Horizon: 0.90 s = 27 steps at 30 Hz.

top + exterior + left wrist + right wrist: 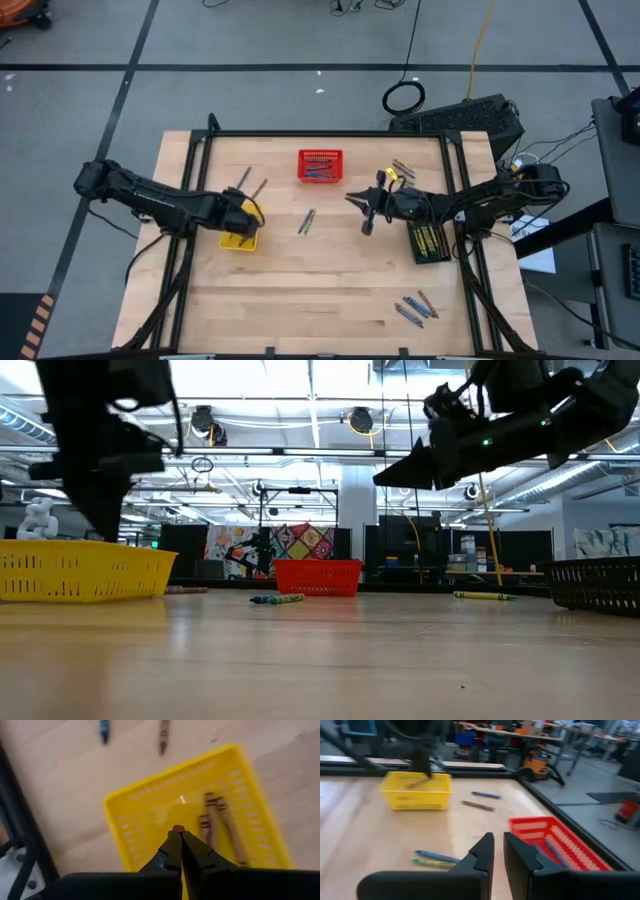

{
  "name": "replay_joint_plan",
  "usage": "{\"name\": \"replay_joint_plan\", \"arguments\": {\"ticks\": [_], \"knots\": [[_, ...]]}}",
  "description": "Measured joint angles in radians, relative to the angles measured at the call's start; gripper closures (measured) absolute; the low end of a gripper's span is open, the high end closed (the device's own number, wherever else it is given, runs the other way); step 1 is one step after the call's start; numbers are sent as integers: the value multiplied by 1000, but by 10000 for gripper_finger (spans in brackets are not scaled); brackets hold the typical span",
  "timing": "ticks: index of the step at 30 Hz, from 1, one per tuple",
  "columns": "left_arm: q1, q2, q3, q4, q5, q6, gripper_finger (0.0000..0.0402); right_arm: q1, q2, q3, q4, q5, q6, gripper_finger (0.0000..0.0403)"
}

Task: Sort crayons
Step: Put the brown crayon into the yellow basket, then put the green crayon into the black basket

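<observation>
High view: brown crayons (220, 822) lie in the yellow mesh basket (240, 241), blue ones in the red mesh basket (320, 166), yellow-green ones in the black mesh basket (428, 242). By the look of it sorting is about half done: loose crayons (306, 222) remain scattered on the wooden table (320, 290). The left gripper (178, 836) hangs over the yellow basket with fingers pressed together on nothing; the right gripper (498, 851) hovers mid-table, fingers slightly apart and empty.

High view straight down; low view level across the wooden tabletop (320, 660); both share the yellow mesh basket (239, 241)

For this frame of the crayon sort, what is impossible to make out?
- High view: left gripper covers much of the yellow basket; its contents are hidden.
- Left wrist view: the shut fingertips show a small brown tip; too small to identify.
- High view: crayons in the black basket too small to count.
- Low view: basket walls hide the contents.
</observation>
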Motion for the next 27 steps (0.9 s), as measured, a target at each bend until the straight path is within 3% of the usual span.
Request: {"name": "replay_joint_plan", "arguments": {"ticks": [4,8,11,15,19,23,27], "knots": [[8,-7,-17,-18,1,17,385,89,0,0,1,1,45,376],[9,-33,18,-13,35,111,333,192,-21,1,-47,9,99,376],[-4,-57,49,-12,21,126,298,270,-62,2,-113,122,127,376],[-57,-85,68,42,-125,129,270,355,-146,40,-326,291,168,376],[-128,-87,64,183,-310,183,263,419,-217,129,-657,316,297,376],[-188,-49,41,452,-480,372,262,457,-220,214,-910,318,388,376],[-217,27,41,748,-579,611,262,417,-203,248,-1018,339,522,376]]}}
